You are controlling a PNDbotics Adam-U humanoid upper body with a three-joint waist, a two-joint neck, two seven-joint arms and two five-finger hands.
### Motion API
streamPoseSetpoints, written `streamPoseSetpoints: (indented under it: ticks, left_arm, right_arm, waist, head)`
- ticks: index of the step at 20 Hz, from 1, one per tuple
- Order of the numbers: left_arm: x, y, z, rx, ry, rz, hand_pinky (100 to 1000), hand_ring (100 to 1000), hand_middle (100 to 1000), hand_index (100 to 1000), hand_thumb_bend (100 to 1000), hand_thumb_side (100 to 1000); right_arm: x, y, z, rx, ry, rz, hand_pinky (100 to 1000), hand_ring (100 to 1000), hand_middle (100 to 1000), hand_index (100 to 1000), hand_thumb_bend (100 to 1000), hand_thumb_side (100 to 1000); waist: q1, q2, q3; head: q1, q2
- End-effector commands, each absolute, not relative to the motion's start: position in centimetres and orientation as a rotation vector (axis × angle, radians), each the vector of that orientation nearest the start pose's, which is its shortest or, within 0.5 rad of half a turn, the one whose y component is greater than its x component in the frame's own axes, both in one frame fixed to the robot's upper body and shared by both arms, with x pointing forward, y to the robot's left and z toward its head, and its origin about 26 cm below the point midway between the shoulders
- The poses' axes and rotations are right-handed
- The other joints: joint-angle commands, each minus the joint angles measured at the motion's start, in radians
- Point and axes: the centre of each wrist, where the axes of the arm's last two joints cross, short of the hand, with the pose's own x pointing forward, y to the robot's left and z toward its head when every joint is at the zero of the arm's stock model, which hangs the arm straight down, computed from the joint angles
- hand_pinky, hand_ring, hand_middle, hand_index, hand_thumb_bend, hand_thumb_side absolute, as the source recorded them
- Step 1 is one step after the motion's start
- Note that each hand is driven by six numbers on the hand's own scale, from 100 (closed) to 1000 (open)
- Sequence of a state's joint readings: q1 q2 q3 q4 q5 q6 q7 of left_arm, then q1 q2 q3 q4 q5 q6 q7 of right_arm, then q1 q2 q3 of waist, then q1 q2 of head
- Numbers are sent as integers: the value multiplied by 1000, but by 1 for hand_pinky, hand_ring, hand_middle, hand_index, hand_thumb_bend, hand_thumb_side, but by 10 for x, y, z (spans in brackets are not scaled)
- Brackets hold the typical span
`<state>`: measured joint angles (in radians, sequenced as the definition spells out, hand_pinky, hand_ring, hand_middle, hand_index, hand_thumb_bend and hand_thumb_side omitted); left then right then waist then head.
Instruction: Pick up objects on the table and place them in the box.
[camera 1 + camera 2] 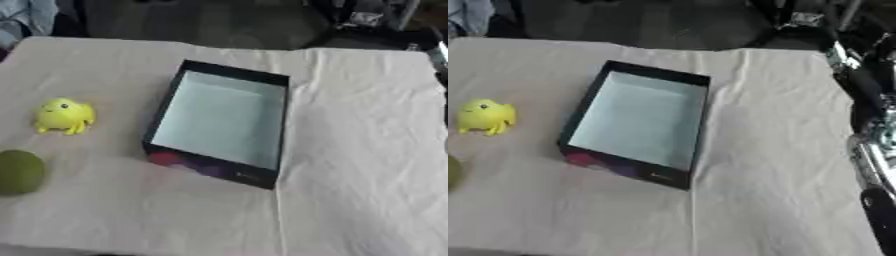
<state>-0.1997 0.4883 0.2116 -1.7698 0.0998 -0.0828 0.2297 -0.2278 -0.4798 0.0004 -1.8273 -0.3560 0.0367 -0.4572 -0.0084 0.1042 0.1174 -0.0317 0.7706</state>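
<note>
Two objects remain outside the box [223, 117] — yellow frog toy [63, 115] and green ball [19, 171], both well left on the surface [350, 150]. Box seen empty. Hand visible at the right edge; finger state cannot be told. Risk: ball could be nudged and rolled off the near-left edge.

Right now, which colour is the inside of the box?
Pale blue-green, with black walls; the box shows best in the left eye view.
</note>
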Motion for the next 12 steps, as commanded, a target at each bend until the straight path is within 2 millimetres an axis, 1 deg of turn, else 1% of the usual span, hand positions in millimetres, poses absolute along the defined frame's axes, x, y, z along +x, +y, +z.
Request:
streamPoseSetpoints:
  ticks: [1, 4, 7, 9, 12]
  left_arm:
    - [303, 382, 178, 638, -2106, -133, 831, 665, 725, 823, 644, 466]
    - [298, 393, 184, 749, -2019, -317, 827, 669, 731, 838, 661, 472]
    - [289, 406, 193, 862, -1860, -576, 832, 690, 747, 857, 667, 481]
    - [284, 412, 198, 914, -1762, -709, 832, 699, 752, 860, 663, 488]
    - [278, 420, 199, 948, -1643, -848, 830, 706, 755, 862, 655, 487]
  right_arm:
    - [311, -313, 168, -284, -2022, -181, 934, 874, 908, 859, 713, 364]
    - [311, -314, 168, -290, -2021, -176, 933, 874, 908, 859, 715, 362]
    - [310, -316, 167, -302, -2017, -173, 933, 872, 908, 859, 717, 357]
    - [310, -317, 166, -307, -2014, -171, 933, 872, 908, 859, 717, 355]
    - [309, -317, 165, -308, -2009, -166, 933, 872, 908, 859, 718, 353]
  waist:
    - [4, -6, 1]
    - [5, -5, 0]
    - [7, -2, 6]
    - [9, 0, 11]
    - [12, 2, 17]
  head:
    - [9, -1]
    - [6, -1]
    - [4, -1]
    - [3, -1]
    - [2, -1]
